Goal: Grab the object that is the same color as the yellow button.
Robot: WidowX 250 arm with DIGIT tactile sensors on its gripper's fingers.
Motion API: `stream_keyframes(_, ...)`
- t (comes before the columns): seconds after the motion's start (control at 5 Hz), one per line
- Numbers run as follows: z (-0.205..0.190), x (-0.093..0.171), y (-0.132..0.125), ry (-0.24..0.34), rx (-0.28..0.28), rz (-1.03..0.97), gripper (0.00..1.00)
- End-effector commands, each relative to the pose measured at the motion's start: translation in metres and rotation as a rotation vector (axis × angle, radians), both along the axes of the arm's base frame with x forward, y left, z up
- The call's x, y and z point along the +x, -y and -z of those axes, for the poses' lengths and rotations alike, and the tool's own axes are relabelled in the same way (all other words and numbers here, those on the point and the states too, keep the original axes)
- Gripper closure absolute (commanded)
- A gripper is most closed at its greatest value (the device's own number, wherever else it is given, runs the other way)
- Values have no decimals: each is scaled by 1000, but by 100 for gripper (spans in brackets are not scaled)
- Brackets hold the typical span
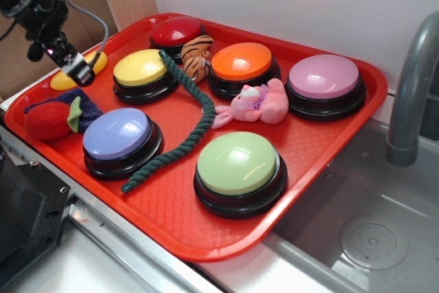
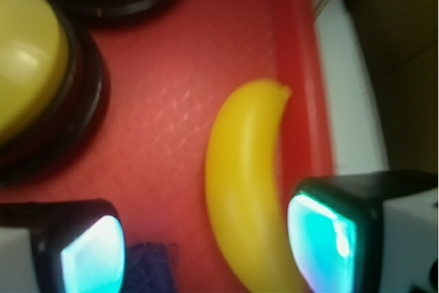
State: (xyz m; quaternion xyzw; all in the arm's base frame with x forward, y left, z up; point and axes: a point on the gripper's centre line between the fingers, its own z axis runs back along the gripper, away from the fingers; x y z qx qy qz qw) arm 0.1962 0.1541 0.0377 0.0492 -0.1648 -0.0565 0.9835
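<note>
Buttons fill a red tray (image 1: pixel 322 143) in the outside view: the yellow button (image 1: pixel 140 68) sits toward the tray's far-left corner, with a red button (image 1: pixel 175 31) behind it at the far edge, an orange button (image 1: pixel 241 61) and a pink button (image 1: pixel 324 76) along the far side, a blue button (image 1: pixel 116 133) at the near-left edge and a green button (image 1: pixel 236 162) near the front edge. A dark green rope (image 1: pixel 192 128) snakes across the middle, a striped tiger toy (image 1: pixel 197 55) lies between the yellow and orange buttons, and a pink plush (image 1: pixel 257 104) rests just in front of the orange one. A plush strawberry (image 1: pixel 51 120) lies at the left edge. The yellow banana (image 1: pixel 68 77) lies at the far-left edge, just beside the yellow button, with the gripper (image 1: pixel 81 72) right over it; contact is hard to judge here. In the wrist view the banana (image 2: pixel 243 183) lies along the tray's raised edge (image 2: pixel 312 87), between the spread fingers (image 2: pixel 92 255), the jaws open with one pad seemingly just beside it.
</note>
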Motion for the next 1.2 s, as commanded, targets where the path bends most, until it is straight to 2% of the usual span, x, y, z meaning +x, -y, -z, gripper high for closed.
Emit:
stream_keyframes(0.0, 7, 20, -8, -13, 52, 26, 0)
stream_keyframes(0.2, 12, 22, -8, -7, 44, 5, 15)
stream_keyframes(0.4, 13, 22, -8, -46, 54, -1, 100)
stream_keyframes(0.8, 4, 14, -8, -51, 3, -64, 100)
stream_keyframes(1.0, -18, 4, -3, -40, -39, -183, 100)
